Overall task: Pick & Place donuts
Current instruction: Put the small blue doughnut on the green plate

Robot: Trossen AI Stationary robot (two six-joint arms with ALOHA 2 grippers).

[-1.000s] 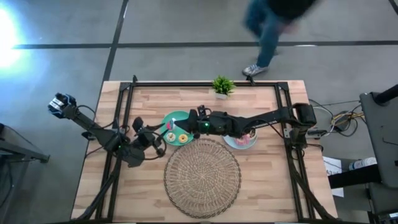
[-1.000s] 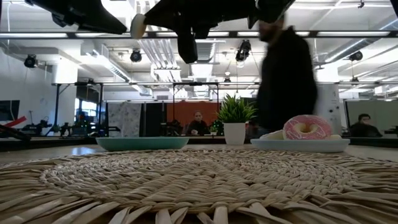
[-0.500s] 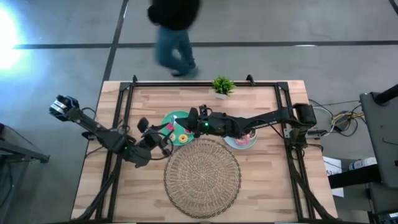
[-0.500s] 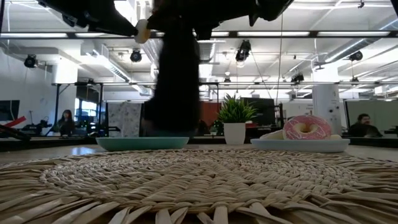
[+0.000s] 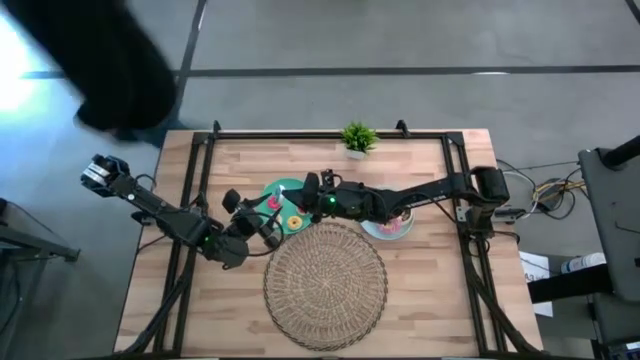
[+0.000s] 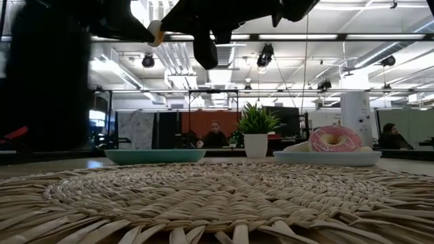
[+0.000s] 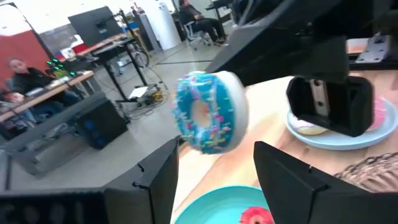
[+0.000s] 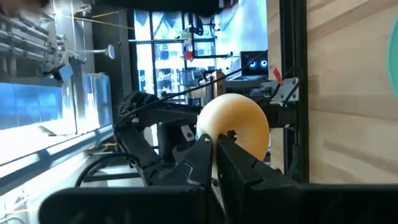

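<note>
High view: left gripper [image 5: 266, 216] now sits at the lower-left edge of the teal plate [image 5: 281, 187], closer than a second ago. Right gripper [image 5: 306, 189] reaches in from the right over the same plate and is unchanged. Small donuts [image 5: 293, 220] lie on the teal plate. Wicker mat [image 5: 325, 283] lies below centre with no donuts on it. A person, blurred, has crossed to the upper left.

Low view: pale edge of the blue-frosted donut [image 6: 156, 32] shows at top left, high above the teal plate, almost where it was. Pink donut [image 6: 334, 139] rests on the light-blue plate [image 6: 329, 158] at right, untouched.

Left wrist view: the blue-frosted donut is mid-frame between the left jaws. These have just spread open and stand wider than the ring, with a gap on its right. Teal plate is bottom centre.

Right wrist view: right jaws are closed, tips at the donut's pale underside. They pinch it.

Judgement: the left jaws are open and the right ones hold the donut; cannot tell whether this is a drop onto the teal plate or a handover. The donut is not placed yet.
</note>
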